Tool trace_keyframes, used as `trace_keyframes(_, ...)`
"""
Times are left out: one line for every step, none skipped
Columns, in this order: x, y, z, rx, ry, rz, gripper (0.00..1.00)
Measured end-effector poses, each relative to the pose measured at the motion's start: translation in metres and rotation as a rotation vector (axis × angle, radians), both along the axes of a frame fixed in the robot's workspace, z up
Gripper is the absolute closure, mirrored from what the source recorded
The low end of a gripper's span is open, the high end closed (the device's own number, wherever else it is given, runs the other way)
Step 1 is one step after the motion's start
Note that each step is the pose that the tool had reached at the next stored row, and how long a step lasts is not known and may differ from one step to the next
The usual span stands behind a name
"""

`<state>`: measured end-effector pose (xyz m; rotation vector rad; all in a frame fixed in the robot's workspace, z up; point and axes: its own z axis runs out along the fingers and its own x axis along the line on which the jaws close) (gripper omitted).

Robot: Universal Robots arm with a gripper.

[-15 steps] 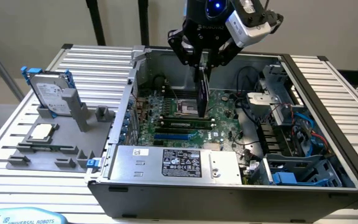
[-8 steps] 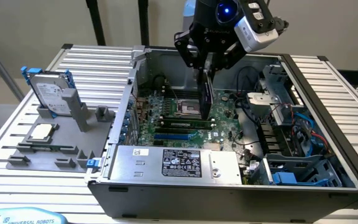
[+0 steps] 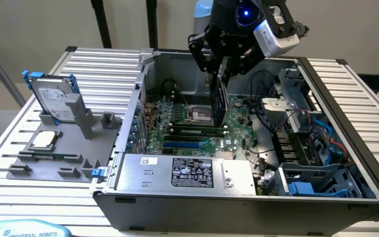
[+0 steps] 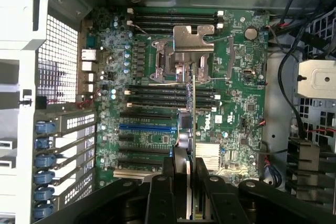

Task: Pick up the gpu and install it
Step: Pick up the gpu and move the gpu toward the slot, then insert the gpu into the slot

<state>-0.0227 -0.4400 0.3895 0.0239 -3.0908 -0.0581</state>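
While the pincer point(image 3: 220, 74), closed partway onto the gpu point(image 3: 220, 101), holds the card edge-down just below itself above the motherboard point(image 3: 176, 117), pickup is done and installation is in hand. Seating likely calls for precise alignment over an expansion slot point(image 4: 146, 127).
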Motion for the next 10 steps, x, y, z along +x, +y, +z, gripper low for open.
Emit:
trace_keyframes(0.0000, 0.0000, 0.0000, 0.0000, 0.0000, 0.000, 0.73)
trace_keyframes(0.0000, 0.0000, 0.0000, 0.0000, 0.0000, 0.000, 0.73)
trace_keyframes(0.0000, 0.0000, 0.0000, 0.0000, 0.0000, 0.000, 0.73)
trace_keyframes(0.0000, 0.0000, 0.0000, 0.0000, 0.0000, 0.000, 0.73)
trace_keyframes(0.0000, 0.0000, 0.0000, 0.0000, 0.0000, 0.000, 0.73)
trace_keyframes(0.0000, 0.0000, 0.0000, 0.0000, 0.0000, 0.000, 0.73)
trace_keyframes(0.0000, 0.0000, 0.0000, 0.0000, 0.0000, 0.000, 0.73)
trace_keyframes(0.0000, 0.0000, 0.0000, 0.0000, 0.0000, 0.000, 0.73)
trace_keyframes(0.0000, 0.0000, 0.0000, 0.0000, 0.0000, 0.000, 0.73)
trace_keyframes(0.0000, 0.0000, 0.0000, 0.0000, 0.0000, 0.000, 0.73)
